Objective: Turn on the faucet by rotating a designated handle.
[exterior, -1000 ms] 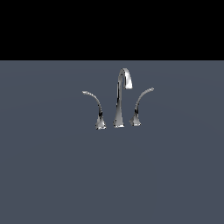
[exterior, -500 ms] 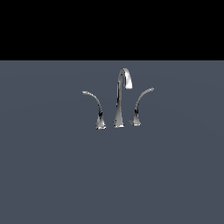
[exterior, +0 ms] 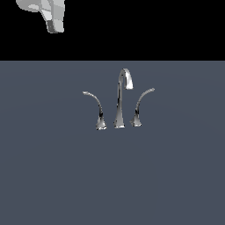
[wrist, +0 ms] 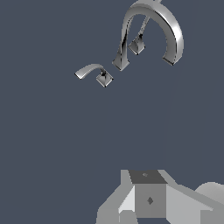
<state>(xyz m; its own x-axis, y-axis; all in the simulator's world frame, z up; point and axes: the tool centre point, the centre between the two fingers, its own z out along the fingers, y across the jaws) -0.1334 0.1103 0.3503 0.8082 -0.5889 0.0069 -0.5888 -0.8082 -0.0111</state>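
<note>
Two lever handles (exterior: 97, 110), one spout (exterior: 121, 99)

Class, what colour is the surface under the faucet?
Plain slate blue-grey surface; clearest in the exterior view.

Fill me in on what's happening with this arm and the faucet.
A simulated robot arm is meant to turn on the faucet by rotating one lever. In the exterior view only a bit of the gripper shows, in the upper corner on that view's left, well away from the chrome set. The handle, the lever arching toward that view's left, stands untouched beside the tall hooked spout, with the other lever opposite. Nothing is held. Whether the gripper is open is not clear.
</note>
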